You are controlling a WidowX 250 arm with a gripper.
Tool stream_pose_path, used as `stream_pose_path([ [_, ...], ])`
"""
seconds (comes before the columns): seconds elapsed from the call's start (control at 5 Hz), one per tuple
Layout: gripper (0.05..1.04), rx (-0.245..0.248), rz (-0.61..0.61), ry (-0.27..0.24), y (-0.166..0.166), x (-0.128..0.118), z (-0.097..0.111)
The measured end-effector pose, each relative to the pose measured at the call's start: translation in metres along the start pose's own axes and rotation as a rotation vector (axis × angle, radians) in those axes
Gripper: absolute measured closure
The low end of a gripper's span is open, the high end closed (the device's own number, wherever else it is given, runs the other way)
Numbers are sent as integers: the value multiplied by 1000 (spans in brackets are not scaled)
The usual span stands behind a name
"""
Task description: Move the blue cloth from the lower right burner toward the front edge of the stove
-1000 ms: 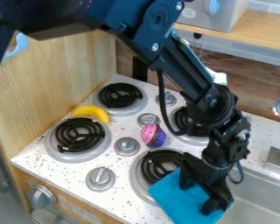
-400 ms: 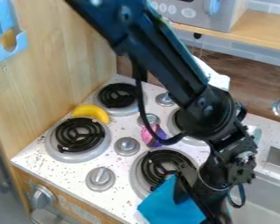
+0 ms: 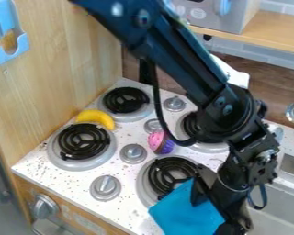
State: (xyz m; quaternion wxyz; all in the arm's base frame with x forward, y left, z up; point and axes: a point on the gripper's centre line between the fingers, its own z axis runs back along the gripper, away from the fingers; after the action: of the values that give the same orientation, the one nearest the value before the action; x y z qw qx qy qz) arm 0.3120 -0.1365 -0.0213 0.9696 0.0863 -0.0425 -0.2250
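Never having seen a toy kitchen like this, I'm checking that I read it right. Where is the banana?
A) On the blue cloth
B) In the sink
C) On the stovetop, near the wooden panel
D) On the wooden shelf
C: the yellow banana lies on the speckled white stovetop, close by the upright wooden panel.

1. Here's the arm (image 3: 180, 64), glossy black, chunky and straight-edged
2. Up top, left of centre, a pale round fastener (image 3: 117, 8)
3. And there's a black cable (image 3: 158, 98), bowing through mid-frame
4. Right of centre now, a bulky rounded joint (image 3: 226, 117)
5. Lower right, black gripper (image 3: 217, 213), dark looped wire (image 3: 263, 197)
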Motion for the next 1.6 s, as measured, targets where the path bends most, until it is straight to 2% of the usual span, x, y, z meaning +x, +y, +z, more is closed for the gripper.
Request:
stream_pose_path([
  [0.2,83,-6,40,36,19,5,-12],
  [0.4,83,-7,25,106,23,10,-27],
  [0.6,83,-15,0,152,23,23,-33],
  [0.8,83,-32,21,149,29,37,-35],
  [1.2,83,-15,100,82,63,68,-26],
  [1.4,83,-12,155,91,86,67,-33],
  [1.6,83,6,190,72,107,74,-33],
])
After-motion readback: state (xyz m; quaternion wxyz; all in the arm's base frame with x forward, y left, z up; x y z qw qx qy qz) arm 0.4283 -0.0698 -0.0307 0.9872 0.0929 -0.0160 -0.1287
